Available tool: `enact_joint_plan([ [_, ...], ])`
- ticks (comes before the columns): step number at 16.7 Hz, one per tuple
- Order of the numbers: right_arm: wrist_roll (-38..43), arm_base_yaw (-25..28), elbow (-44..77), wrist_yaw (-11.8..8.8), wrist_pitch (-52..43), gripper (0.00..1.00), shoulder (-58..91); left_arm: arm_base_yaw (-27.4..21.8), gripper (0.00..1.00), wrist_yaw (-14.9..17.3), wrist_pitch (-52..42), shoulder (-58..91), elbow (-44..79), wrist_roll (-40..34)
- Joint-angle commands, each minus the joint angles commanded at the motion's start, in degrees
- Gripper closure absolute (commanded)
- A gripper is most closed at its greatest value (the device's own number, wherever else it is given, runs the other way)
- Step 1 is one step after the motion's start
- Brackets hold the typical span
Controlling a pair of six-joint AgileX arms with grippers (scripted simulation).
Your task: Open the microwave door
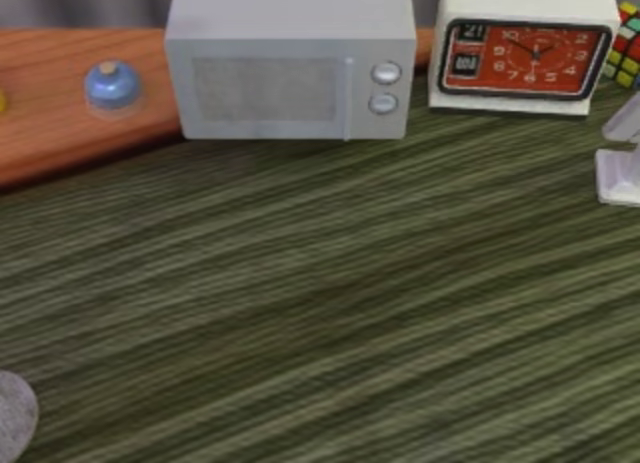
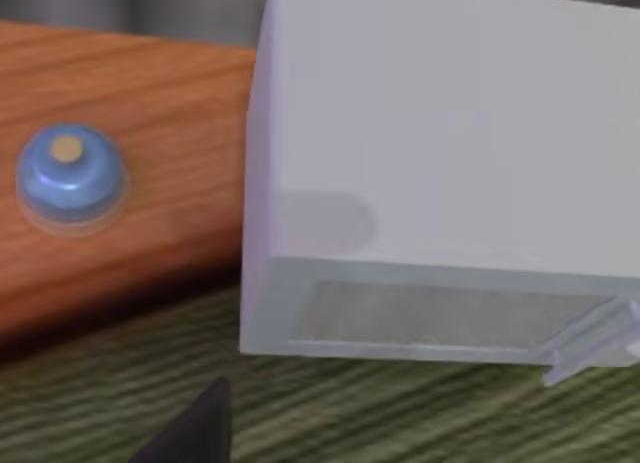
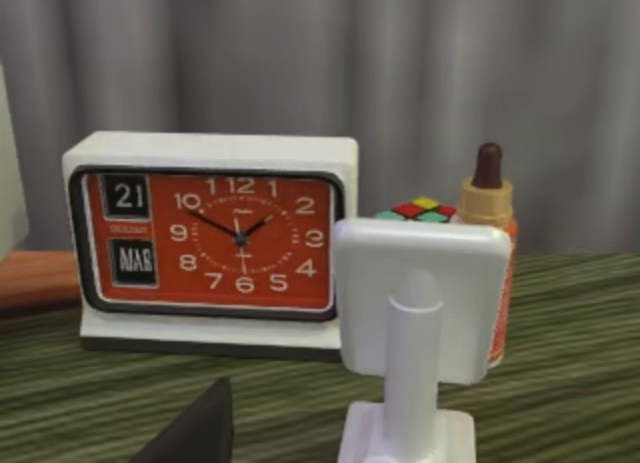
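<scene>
Microwave (image 1: 290, 58) facing the near edge, apparently closed door (image 1: 265, 88) widthwise.

— Where's your microwave (image 1: 290, 58)?

— At the back of the surface (image 1: 320, 303), a little left of centre. You're looking at a small light-grey box standing upright, front facing you.

— And the microwave door (image 1: 265, 88)?

— Shut, flush with the front. You can see its speckled grey mesh window and a thin vertical handle strip at its right edge, just beside the two round silver knobs (image 1: 384, 88).
</scene>
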Motion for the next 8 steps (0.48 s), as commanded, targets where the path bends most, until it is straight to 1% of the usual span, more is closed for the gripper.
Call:
enact_joint_plan([
  [4,0.0,0.0,0.0,0.0,0.0,0.00,0.0,-5.9,0.00,-3.2,-11.7,21.0,22.1,-5.6],
  [8,0.0,0.0,0.0,0.0,0.0,0.00,0.0,-10.4,0.00,-5.8,-20.9,37.5,39.2,-10.0],
])
